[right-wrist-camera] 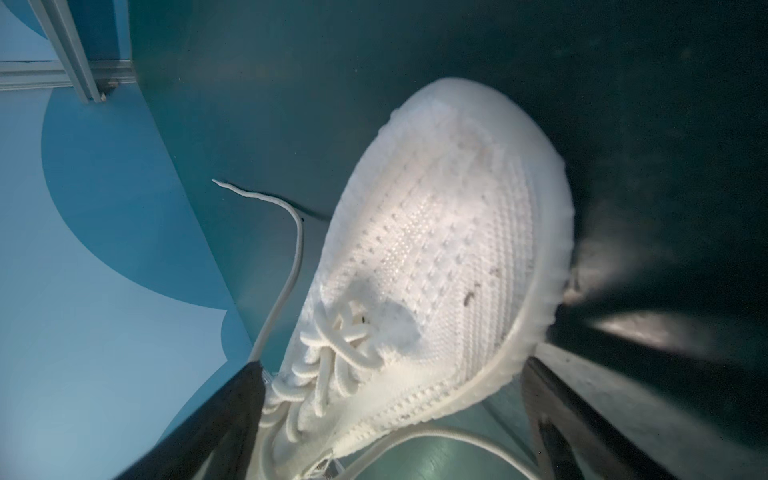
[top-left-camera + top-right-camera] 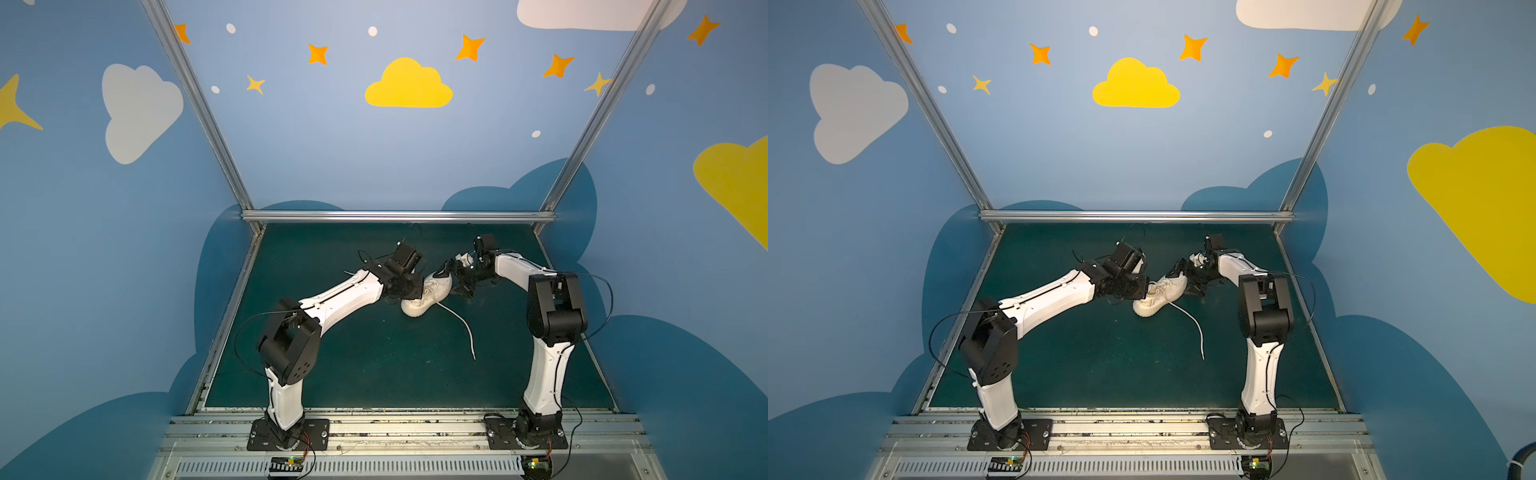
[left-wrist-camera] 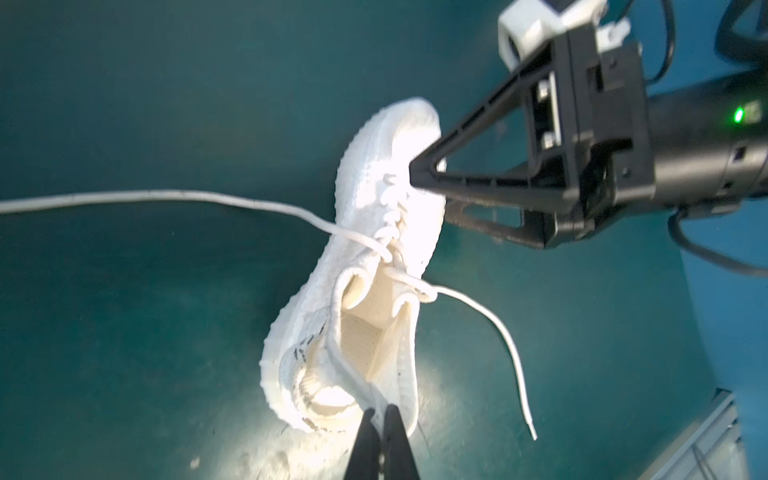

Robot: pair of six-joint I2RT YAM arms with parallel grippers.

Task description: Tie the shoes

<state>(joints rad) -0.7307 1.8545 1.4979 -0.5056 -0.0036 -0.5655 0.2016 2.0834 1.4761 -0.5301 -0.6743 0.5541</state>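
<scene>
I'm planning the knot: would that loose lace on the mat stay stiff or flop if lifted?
Likely floppy: the lace curves limply across the mat. Probably light; being round and thin, it may slip from a pinch.

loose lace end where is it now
In both top views the free end of the cream-white round lace lies on the dark green mat, front-right of the cream-white knit sneaker.
</scene>
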